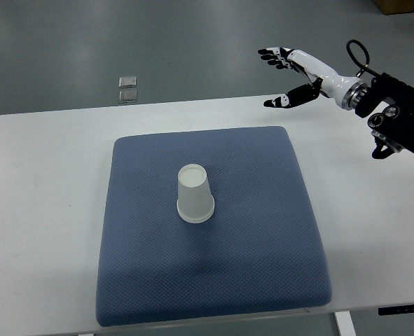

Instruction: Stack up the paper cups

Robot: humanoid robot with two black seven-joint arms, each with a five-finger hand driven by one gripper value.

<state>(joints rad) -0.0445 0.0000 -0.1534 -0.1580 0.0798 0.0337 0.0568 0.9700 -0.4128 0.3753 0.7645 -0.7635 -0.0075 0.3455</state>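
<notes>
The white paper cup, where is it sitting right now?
In the top view, the white paper cup stands upside down near the middle of the blue padded mat, well left of and below the open right hand.

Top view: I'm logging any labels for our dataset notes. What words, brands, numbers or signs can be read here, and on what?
None can be read.
Paper cup: plain white, upside down, no print showing.
Blue cushion: no label visible.
White table: bare, no marks.
Right hand: no legible marking on it or its arm.
Two small grey squares on the floor: too small to tell.
</notes>
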